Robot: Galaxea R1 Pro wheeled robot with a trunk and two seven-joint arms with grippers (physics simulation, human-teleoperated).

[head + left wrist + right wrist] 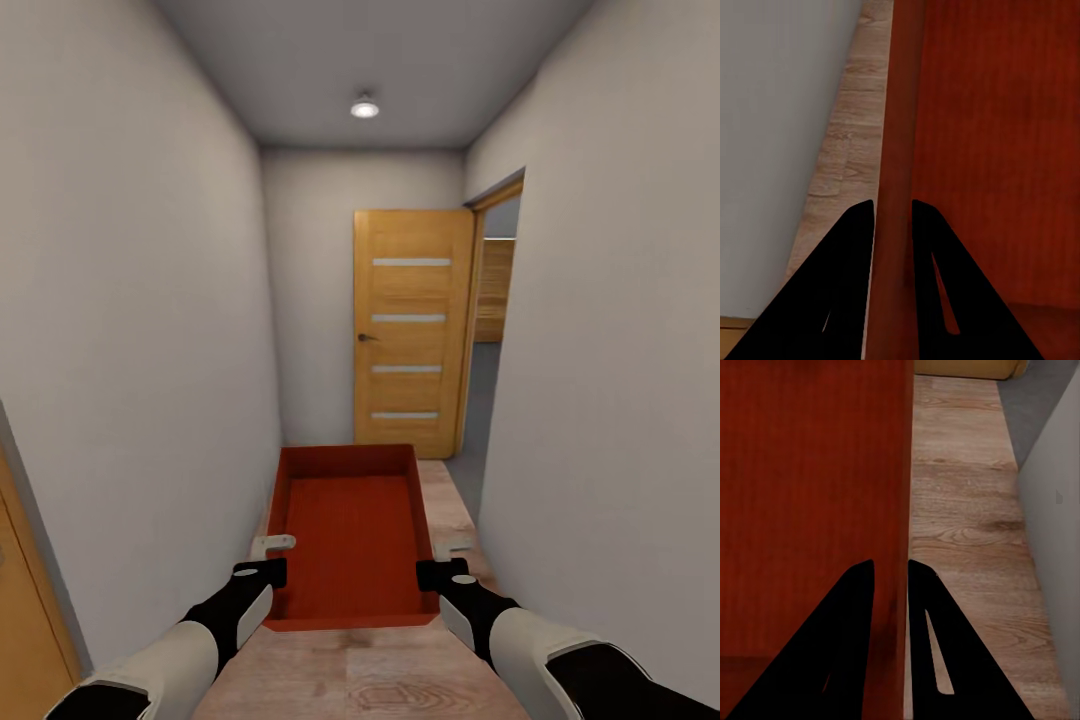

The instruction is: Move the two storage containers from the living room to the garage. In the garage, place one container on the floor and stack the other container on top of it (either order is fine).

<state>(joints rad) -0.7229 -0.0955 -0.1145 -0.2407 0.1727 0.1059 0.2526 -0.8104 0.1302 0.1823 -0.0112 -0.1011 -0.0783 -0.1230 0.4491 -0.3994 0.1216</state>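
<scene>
Head view: an orange-red box (350,535) was carried down a narrow hallway.
Left gripper (262,574) and right gripper (442,574) each pinched a side wall between their fingers; stiff, smooth, probably light, so opposite walls suited holding.

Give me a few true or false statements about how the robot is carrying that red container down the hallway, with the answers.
1. Both grippers clamp the storage container, the left gripper on one side wall, the right gripper on the other. True.
2. The container holds a second box. False: its inside is bare.
3. The wooden door ahead stands open. True.
4. The floor directly under the container is dark grey concrete. False: it is light wood plank.
</scene>
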